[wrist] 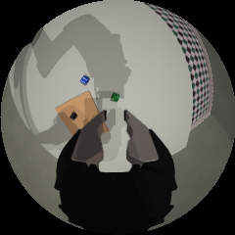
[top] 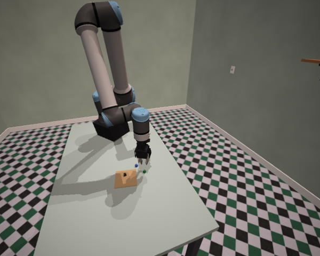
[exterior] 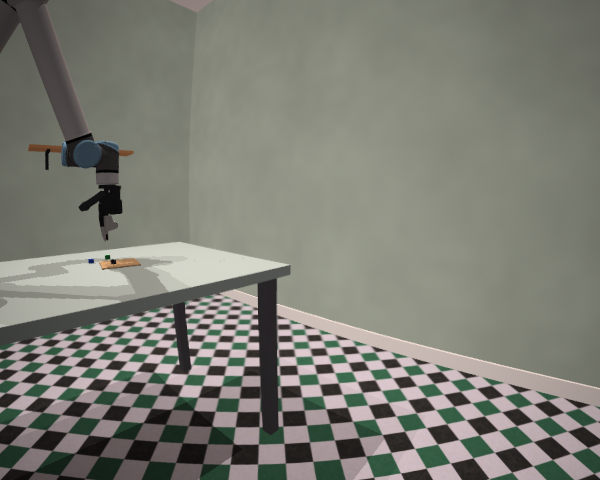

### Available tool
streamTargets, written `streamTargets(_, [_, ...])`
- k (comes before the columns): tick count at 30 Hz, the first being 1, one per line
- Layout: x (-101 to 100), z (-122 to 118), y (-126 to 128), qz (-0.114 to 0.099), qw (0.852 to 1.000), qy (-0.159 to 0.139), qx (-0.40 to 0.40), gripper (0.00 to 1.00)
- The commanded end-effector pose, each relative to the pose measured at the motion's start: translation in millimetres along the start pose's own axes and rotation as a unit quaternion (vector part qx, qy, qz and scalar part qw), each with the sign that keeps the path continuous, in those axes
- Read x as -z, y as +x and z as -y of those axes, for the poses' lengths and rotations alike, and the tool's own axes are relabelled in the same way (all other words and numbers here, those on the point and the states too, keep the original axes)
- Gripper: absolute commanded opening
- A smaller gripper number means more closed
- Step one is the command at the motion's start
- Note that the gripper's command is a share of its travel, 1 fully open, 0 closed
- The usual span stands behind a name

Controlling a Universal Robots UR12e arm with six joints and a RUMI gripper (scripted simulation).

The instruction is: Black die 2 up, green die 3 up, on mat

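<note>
Checkered floor in green, black and pale pink, grey-green walls, a pale table. My gripper hangs above the tabletop, fingers partly apart, a gap between the tips, nothing held. Green die on the bare table, just beside the orange-tan mat. Black die on the mat. Blue die off it, near one corner. Top numbers too small for me to read.
</note>
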State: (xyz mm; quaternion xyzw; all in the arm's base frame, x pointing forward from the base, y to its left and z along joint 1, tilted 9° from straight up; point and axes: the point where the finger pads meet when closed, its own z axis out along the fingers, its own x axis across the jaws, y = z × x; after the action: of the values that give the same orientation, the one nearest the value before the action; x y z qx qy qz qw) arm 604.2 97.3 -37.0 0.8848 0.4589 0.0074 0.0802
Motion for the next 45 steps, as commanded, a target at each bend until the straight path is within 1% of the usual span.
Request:
streamTargets(1, [0.5, -0.5, 0.3, 0.000, 1.000, -0.001, 0.000, 0.18])
streamTargets(11, [-0.9, -0.5, 0.3, 0.000, 1.000, -0.001, 0.000, 0.18])
streamTargets(17, [-5.0, -0.5, 0.4, 0.000, 1.000, -0.001, 0.000, 0.18])
streamTargets(26, [-16.3, -0.4, 0.4, 0.000, 1.000, -0.001, 0.000, 0.18])
streamTargets(28, [-16.3, -0.4, 0.4, 0.000, 1.000, -0.001, 0.000, 0.18])
streamTargets(43, [-39.5, -0.4, 0.5, 0.000, 1.000, -0.001, 0.000, 0.18])
streamTargets(45, [-39.5, -0.4, 0.5, 0.000, 1.000, -0.001, 0.000, 0.18])
